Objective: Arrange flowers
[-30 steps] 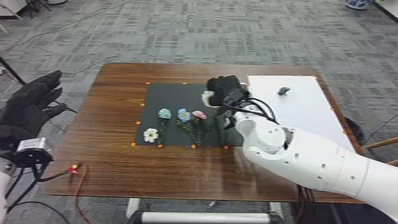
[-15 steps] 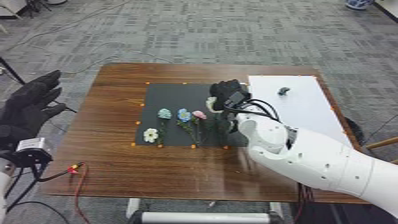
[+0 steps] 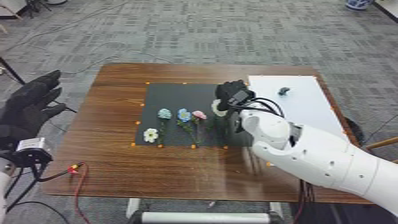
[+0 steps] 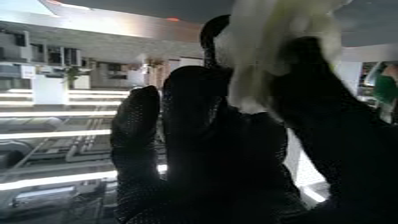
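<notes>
In the head view my right hand (image 3: 233, 92) is above the right side of the black mat, pinching a white flower (image 3: 217, 106) whose petals hang on its left side. The right wrist view has the pale bloom (image 4: 266, 50) between thumb and fingers of my right hand (image 4: 213, 145). On the mat lie a teal flower (image 3: 164, 114), a blue flower (image 3: 184, 115), a pink flower (image 3: 199, 115) and a small white flower (image 3: 150, 134), their stems toward the near edge. My left hand (image 3: 28, 102) is beyond the table's left edge, its fingers relaxed.
The black mat (image 3: 182, 92) lies mid-table, with orange marks around it. A white board (image 3: 302, 107) to its right bears a small dark object (image 3: 283, 91). Red and black cables (image 3: 82, 175) cross the table's near left corner.
My right hand has shifted slightly to the right and a little nearer with the white flower in it. The left hand and the flowers on the mat have kept still.
</notes>
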`<control>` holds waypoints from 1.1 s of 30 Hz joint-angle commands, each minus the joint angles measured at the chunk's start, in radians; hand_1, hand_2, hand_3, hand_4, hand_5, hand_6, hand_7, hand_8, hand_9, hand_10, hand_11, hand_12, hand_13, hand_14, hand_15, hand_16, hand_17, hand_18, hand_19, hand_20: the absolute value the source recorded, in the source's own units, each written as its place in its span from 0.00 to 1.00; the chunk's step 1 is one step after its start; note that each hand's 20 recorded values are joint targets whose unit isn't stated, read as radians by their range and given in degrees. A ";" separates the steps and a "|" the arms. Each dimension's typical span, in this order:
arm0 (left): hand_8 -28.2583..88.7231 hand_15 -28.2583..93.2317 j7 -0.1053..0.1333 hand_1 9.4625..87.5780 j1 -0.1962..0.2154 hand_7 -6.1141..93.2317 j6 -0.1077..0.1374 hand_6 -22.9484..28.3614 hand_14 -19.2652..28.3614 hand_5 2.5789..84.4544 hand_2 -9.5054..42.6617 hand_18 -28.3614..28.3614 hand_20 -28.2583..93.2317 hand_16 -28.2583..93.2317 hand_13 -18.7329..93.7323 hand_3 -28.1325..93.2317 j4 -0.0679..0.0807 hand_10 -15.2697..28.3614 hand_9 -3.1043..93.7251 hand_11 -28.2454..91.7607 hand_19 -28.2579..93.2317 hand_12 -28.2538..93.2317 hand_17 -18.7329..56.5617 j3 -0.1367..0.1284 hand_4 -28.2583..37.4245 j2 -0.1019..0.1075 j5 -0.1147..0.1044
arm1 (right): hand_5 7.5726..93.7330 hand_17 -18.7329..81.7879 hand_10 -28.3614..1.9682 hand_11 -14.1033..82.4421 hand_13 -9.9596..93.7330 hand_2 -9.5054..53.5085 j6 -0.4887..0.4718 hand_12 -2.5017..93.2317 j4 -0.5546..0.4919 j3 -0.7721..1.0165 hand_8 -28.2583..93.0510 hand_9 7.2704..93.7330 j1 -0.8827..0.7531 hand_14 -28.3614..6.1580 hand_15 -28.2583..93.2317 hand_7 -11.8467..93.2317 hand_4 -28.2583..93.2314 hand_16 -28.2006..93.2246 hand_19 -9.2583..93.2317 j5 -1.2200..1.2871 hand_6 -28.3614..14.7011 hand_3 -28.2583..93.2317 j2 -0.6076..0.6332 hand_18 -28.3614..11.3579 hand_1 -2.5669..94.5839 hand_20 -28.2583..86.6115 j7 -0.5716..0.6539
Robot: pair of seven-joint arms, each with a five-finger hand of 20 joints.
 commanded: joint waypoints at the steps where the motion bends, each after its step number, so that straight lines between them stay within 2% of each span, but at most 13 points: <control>1: 0.16 0.44 -0.005 0.17 0.000 0.24 -0.003 0.48 0.59 0.20 0.11 0.81 0.30 0.22 0.17 0.80 0.004 0.52 0.14 0.32 0.51 0.38 0.00 0.004 0.00 0.001 -0.001 | 0.66 0.44 0.70 0.46 0.75 0.00 -0.038 0.35 -0.011 0.027 0.20 0.76 0.005 0.73 0.78 0.48 0.00 0.52 0.85 -0.011 0.73 0.93 0.010 0.18 0.36 0.73 -0.003; 4: 0.16 0.44 -0.006 0.17 0.001 0.24 -0.001 0.48 0.59 0.20 0.11 0.81 0.30 0.22 0.17 0.79 0.004 0.52 0.14 0.32 0.51 0.38 0.00 0.004 0.00 0.003 -0.003 | 0.66 0.43 0.67 0.47 0.74 0.00 -0.063 0.30 -0.009 0.040 0.10 0.74 0.000 0.71 0.77 0.47 0.00 0.52 0.84 -0.007 0.73 0.95 0.009 0.17 0.33 0.73 -0.004; 5: 0.16 0.44 -0.005 0.17 0.000 0.24 -0.001 0.48 0.59 0.20 0.11 0.81 0.30 0.22 0.17 0.80 0.005 0.52 0.14 0.32 0.51 0.38 0.00 0.005 0.00 0.004 -0.002 | 0.65 0.43 0.67 0.47 0.74 0.00 -0.072 0.30 -0.012 0.045 0.09 0.73 -0.002 0.71 0.77 0.47 0.00 0.52 0.84 -0.005 0.73 0.95 0.010 0.17 0.33 0.73 -0.004; 13: 0.16 0.44 -0.006 0.17 0.004 0.24 0.001 0.48 0.59 0.20 0.11 0.81 0.30 0.22 0.17 0.80 0.003 0.52 0.14 0.32 0.51 0.38 0.00 0.000 0.00 0.001 -0.001 | 0.63 0.42 0.64 0.46 0.73 0.00 -0.073 0.29 -0.015 0.053 0.09 0.71 0.004 0.70 0.76 0.45 0.00 0.52 0.84 0.007 0.70 0.92 0.015 0.16 0.29 0.73 0.002; 17: 0.16 0.44 -0.005 0.17 0.003 0.24 0.002 0.48 0.59 0.20 0.11 0.81 0.30 0.22 0.17 0.79 0.003 0.52 0.14 0.32 0.51 0.38 0.00 0.001 0.00 0.001 -0.001 | 0.58 0.41 0.60 0.42 0.71 0.00 -0.037 0.28 -0.013 0.055 0.10 0.66 0.006 0.67 0.76 0.43 0.00 0.51 0.84 0.011 0.66 0.92 0.020 0.15 0.26 0.73 0.032; 24: 0.16 0.43 -0.004 0.17 0.010 0.24 0.008 0.48 0.59 0.20 0.11 0.81 0.30 0.22 0.17 0.80 -0.003 0.52 0.14 0.32 0.51 0.38 0.00 -0.003 0.00 -0.005 -0.001 | 0.32 0.38 0.43 0.37 0.59 0.00 0.037 0.26 -0.018 0.090 0.14 0.37 -0.010 0.52 0.78 0.34 0.00 0.45 0.85 0.033 0.48 0.94 0.059 0.14 0.20 0.74 0.062; 27: 0.16 0.43 -0.001 0.17 0.006 0.24 0.011 0.48 0.59 0.20 0.11 0.81 0.30 0.22 0.17 0.80 -0.002 0.52 0.14 0.32 0.51 0.38 0.00 0.000 0.00 -0.005 -0.002 | 0.27 0.36 0.40 0.36 0.55 0.00 0.119 0.26 -0.002 0.075 0.15 0.31 0.001 0.49 0.78 0.33 0.00 0.43 0.84 0.046 0.45 0.94 0.088 0.15 0.19 0.74 0.110; 29: 0.16 0.43 -0.002 0.17 0.005 0.24 0.010 0.48 0.59 0.20 0.11 0.82 0.30 0.22 0.17 0.79 -0.002 0.52 0.14 0.32 0.51 0.38 0.00 0.001 0.00 -0.007 -0.002 | 0.25 0.36 0.37 0.34 0.52 0.01 0.161 0.26 0.032 0.049 0.15 0.28 0.017 0.45 0.79 0.32 0.00 0.40 0.83 0.012 0.44 0.94 0.097 0.16 0.18 0.73 0.187; 33: 0.16 0.43 0.001 0.17 0.014 0.24 0.014 0.48 0.59 0.20 0.11 0.81 0.30 0.22 0.17 0.80 -0.007 0.52 0.14 0.32 0.51 0.38 0.00 -0.006 0.00 -0.012 -0.002 | 0.23 0.34 0.36 0.32 0.46 0.00 0.063 0.26 0.088 0.097 0.16 0.23 -0.012 0.42 0.79 0.31 0.00 0.39 0.82 -0.027 0.43 0.96 0.125 0.17 0.23 0.72 0.249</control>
